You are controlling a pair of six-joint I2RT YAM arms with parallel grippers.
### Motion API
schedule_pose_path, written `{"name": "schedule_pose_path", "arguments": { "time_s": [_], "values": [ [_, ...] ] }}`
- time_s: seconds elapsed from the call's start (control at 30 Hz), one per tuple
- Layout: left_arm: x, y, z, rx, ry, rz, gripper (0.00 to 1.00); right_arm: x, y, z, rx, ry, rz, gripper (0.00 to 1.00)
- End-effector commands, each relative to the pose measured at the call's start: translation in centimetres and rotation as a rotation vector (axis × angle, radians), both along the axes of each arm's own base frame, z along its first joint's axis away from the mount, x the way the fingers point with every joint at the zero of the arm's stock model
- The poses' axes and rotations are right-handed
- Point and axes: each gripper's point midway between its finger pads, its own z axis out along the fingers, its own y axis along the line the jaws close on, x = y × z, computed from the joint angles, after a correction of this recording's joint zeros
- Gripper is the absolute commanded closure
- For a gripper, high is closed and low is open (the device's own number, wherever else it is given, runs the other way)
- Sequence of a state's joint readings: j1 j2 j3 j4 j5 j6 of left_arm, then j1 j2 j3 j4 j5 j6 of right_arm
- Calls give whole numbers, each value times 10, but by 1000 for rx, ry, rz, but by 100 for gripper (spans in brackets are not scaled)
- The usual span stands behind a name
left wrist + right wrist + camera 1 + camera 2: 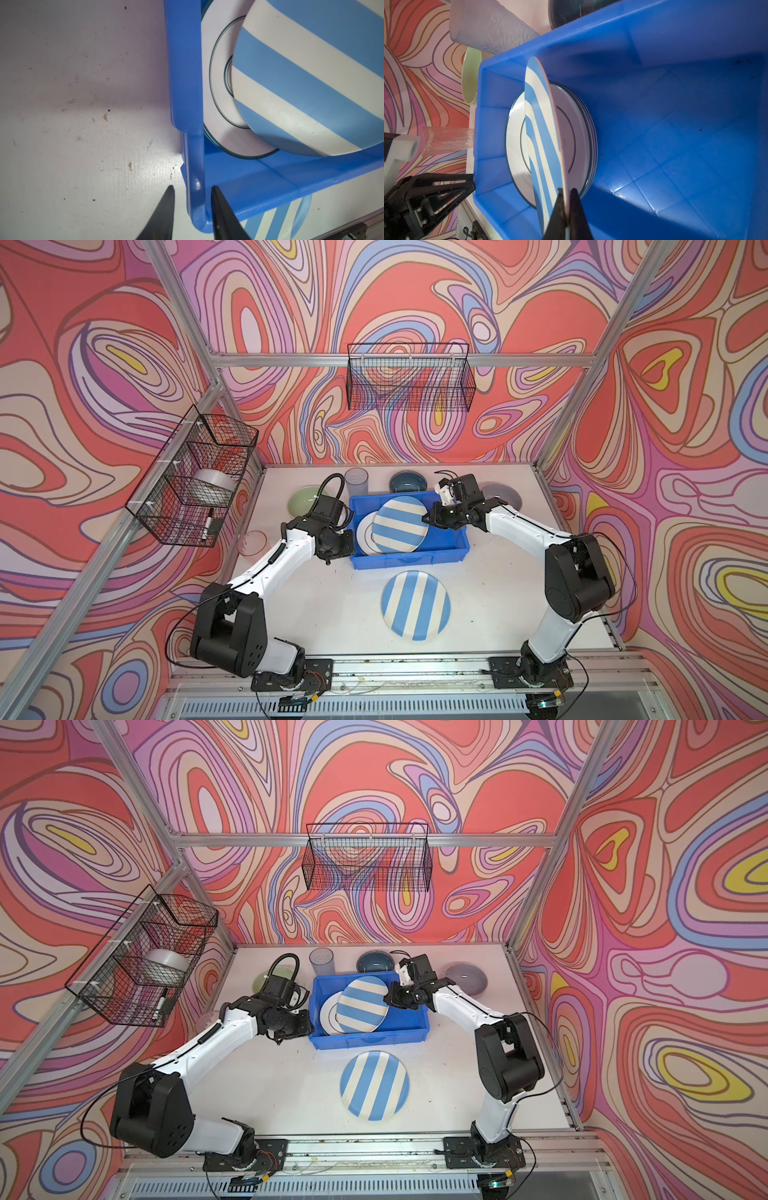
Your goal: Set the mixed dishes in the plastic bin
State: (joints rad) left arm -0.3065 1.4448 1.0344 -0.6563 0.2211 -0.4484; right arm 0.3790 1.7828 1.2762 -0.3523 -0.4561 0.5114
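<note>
Plate [542, 124] w/ stripes pinched at rim in my R gripper [566, 190], tilted over bin [399, 561], above white plates [220, 52]. L gripper [192, 187] narrow, astride bin wall, prob. not clamped. Early drop: plate clatters, bin skids.

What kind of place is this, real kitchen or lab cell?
Most likely a lab data-collection cell: an aluminium frame hung with swirl-printed walls, a left arm and right arm bolted to a rail along a bare white table, and a striped plate staged by a blue bin.
</note>
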Motion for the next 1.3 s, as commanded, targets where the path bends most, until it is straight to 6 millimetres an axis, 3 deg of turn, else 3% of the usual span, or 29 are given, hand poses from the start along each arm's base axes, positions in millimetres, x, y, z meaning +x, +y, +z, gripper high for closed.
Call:
{"name": "schedule_pose_path", "arguments": {
  "time_s": [0.0, 0.33, 0.87, 0.97, 1.13, 1.27],
  "values": [
    [10, -5, 4, -18, -17, -18, 69, 5, 10, -3, 61, 0, 18, 100],
    [12, -8, -1, -29, -2, -29, 82, -1, 13, -30, 74, 83, 23, 100],
    [18, -13, 5, -56, -14, -28, 83, -11, 29, -62, 13, 156, 73, 95],
    [18, -14, 7, -62, -17, -28, 83, -12, 33, -67, 3, 163, 79, 93],
    [16, -14, 9, -61, -22, -31, 82, -13, 39, -70, -12, 170, 84, 80],
    [16, -13, 9, -57, -21, -37, 82, -13, 39, -74, -40, 176, 83, 78]
  ]
}}
